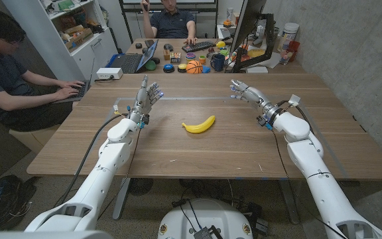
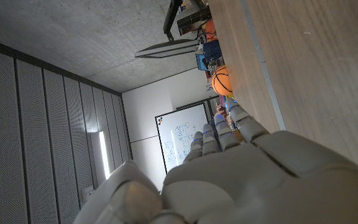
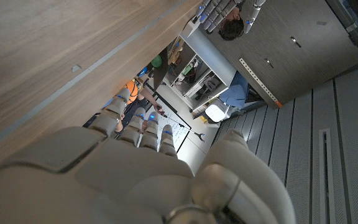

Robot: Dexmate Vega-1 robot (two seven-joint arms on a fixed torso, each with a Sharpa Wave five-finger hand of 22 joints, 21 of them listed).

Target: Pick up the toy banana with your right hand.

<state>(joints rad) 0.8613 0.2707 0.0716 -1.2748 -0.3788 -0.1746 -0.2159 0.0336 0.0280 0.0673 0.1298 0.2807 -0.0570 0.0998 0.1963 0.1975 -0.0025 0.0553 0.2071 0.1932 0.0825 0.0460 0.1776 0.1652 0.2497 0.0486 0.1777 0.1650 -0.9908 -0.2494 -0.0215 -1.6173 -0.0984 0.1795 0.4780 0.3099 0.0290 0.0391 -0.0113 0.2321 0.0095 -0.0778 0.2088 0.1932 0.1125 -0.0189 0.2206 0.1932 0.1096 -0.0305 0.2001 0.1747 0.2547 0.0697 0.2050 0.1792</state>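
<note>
Wooden table on a dark floor, butted against a cluttered desk behind it. Grey concrete wall along the right side. White shelving unit at back left, stuffed with boxes. Monitor standing on the far desk. In the left wrist view: concrete wall, ribbed grey panels with a lit strip lamp, a whiteboard on a white wall

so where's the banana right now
In the head view the banana lies on the wooden table near its middle, between the left hand and right hand, touching neither.
</note>
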